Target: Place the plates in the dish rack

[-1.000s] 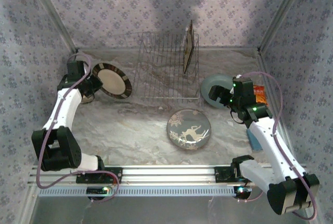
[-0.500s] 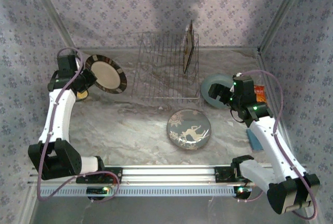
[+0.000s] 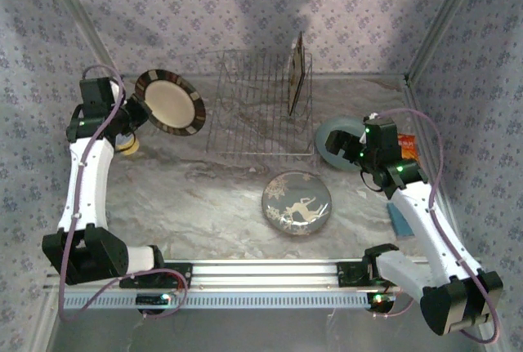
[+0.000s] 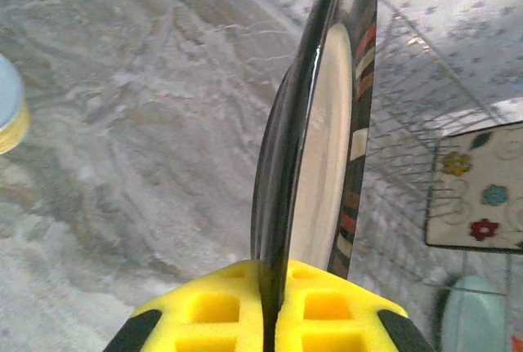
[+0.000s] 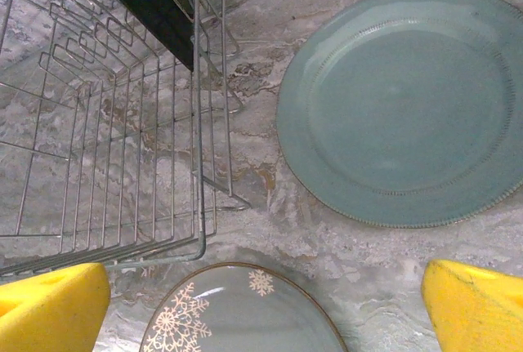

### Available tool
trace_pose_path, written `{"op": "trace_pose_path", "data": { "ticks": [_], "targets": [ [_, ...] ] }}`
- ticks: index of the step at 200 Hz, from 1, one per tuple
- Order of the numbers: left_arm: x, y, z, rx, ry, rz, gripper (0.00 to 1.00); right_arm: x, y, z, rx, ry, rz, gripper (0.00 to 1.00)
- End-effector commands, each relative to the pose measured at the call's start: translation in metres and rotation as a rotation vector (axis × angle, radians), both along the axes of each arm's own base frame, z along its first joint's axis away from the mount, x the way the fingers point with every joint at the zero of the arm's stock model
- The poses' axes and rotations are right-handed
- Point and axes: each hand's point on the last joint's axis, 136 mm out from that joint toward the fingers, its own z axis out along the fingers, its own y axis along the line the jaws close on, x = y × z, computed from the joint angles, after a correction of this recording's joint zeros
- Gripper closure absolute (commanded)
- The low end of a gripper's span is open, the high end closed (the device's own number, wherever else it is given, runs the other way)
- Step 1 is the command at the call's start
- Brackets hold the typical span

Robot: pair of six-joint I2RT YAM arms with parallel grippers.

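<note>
My left gripper point(image 3: 131, 115) point(image 4: 274, 274) is shut on the rim of the round dark-brown-rimmed plate point(image 3: 169, 101) point(image 4: 327, 140), which hangs on edge above the table, left of the dish rack point(image 3: 257, 115) point(image 4: 400, 123) point(image 5: 114, 123). The square flowered plate point(image 3: 297, 74) point(image 4: 478, 189) stands upright at the rack's right end. The pale grey-blue plate point(image 3: 331, 135) point(image 5: 404, 107) lies flat to the right of the rack. In front of the rack lies the greyish deer plate point(image 3: 297, 202) point(image 5: 237, 319). My right gripper point(image 3: 347, 149) point(image 5: 261, 287) hovers open between these two plates, holding nothing.
A small yellow cup point(image 3: 127, 144) point(image 4: 8, 107) stands below the left wrist. An orange snack packet point(image 3: 407, 149) lies by the right wall, with a blue flat object point(image 3: 399, 220) nearer the front. Patterned walls close in the back and both sides.
The left arm has carried the brown-rimmed plate further up and back, turning it toward the rack. The yellow cup has come further into sight. The right arm has barely moved.
</note>
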Motion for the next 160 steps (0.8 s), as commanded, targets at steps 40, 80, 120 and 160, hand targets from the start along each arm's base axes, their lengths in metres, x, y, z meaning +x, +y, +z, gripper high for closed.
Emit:
{"op": "trace_pose_path", "data": {
  "ticks": [40,80,120,160],
  "targets": [
    [0.022,-0.051,0.092,-0.182,-0.324,-0.261,1.0,0.01,0.024,0.022,0.065,-0.074,0.133,0.0],
    [0.028,-0.091,0.085,-0.208,-0.328,-0.424,1.0,0.016,0.052,0.036,0.172,-0.103,0.293,0.0],
    [0.029,-0.134,0.08,-0.22,-0.349,-0.579,1.0,0.022,0.068,0.053,0.26,-0.128,0.424,0.01],
    [0.026,-0.167,0.071,-0.248,-0.348,-0.704,1.0,0.03,0.077,0.052,0.368,-0.111,0.511,0.0]
  ]
}}
